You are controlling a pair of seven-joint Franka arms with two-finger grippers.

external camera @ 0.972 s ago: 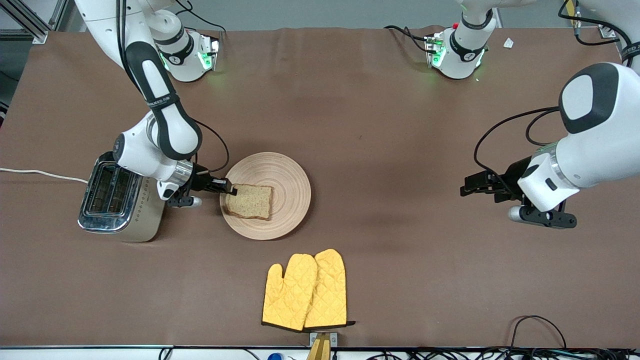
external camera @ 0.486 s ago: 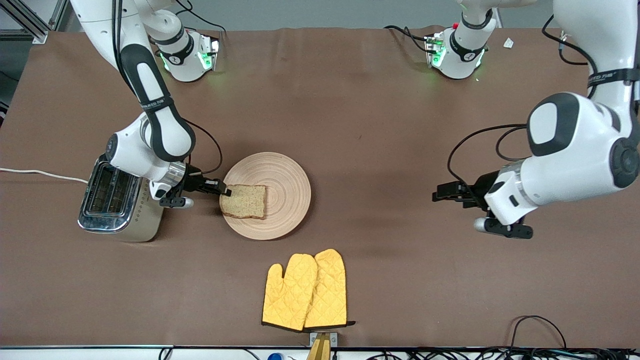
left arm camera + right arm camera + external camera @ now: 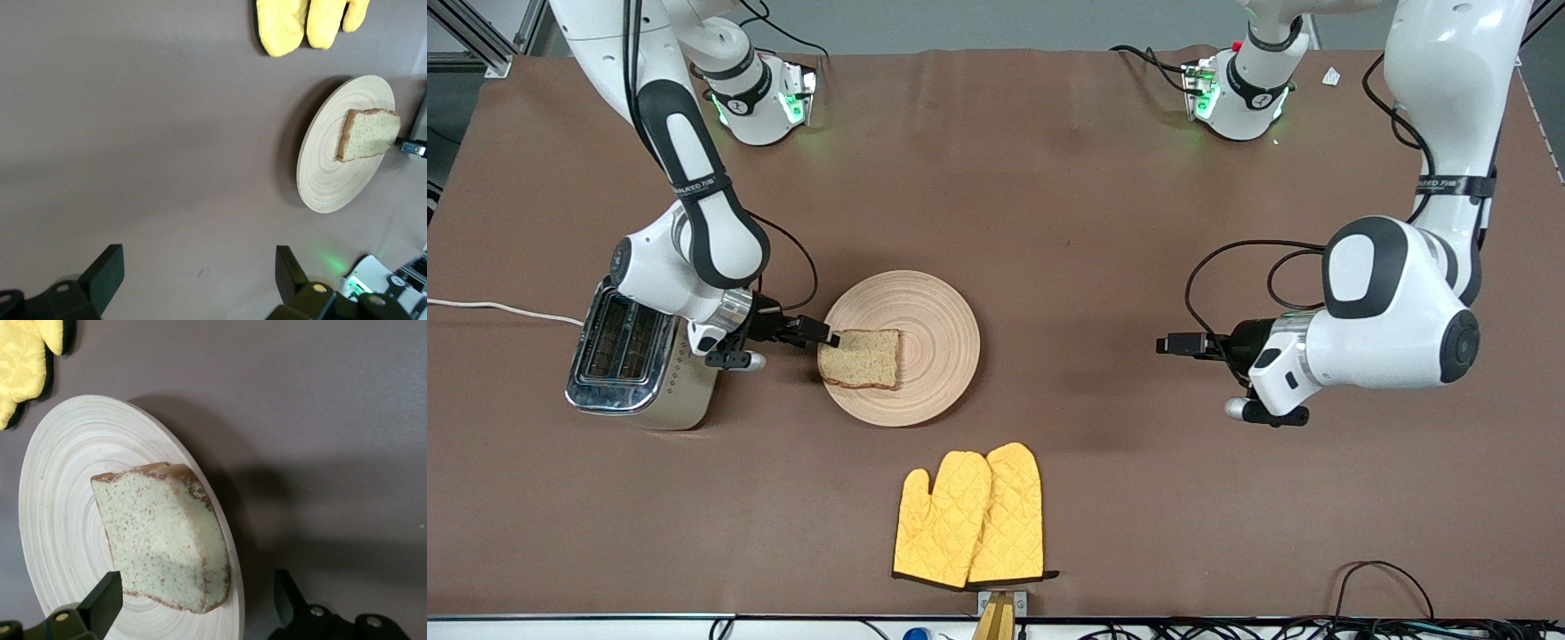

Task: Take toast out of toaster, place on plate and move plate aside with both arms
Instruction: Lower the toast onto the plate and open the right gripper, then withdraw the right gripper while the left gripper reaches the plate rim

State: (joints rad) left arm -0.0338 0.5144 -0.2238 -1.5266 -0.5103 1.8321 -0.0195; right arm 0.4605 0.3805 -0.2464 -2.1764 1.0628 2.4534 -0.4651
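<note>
The toast point(image 3: 860, 357) lies flat on the plate point(image 3: 935, 327), at the rim toward the right arm's end. My right gripper point(image 3: 823, 338) is low at that rim, open, with its fingers on either side of the toast's near end. In the right wrist view the toast point(image 3: 160, 537) rests on the plate point(image 3: 60, 520) between the gripper's point(image 3: 195, 603) spread fingers. My left gripper point(image 3: 1170, 344) is open and empty over bare table toward the left arm's end, apart from the plate. The left wrist view shows its gripper point(image 3: 197, 272), the plate point(image 3: 327, 177) and the toast point(image 3: 367, 133).
A silver toaster point(image 3: 640, 356) stands beside the plate toward the right arm's end, under the right wrist, its cord point(image 3: 498, 309) running off the table. Two yellow mitts point(image 3: 969, 516) lie nearer the front camera than the plate; they also show in the left wrist view point(image 3: 307, 23).
The left arm has swung in toward the plate. The right gripper and the toast shifted a little toward the toaster a second ago; the toast then stayed still, but the gripper is still moving.
</note>
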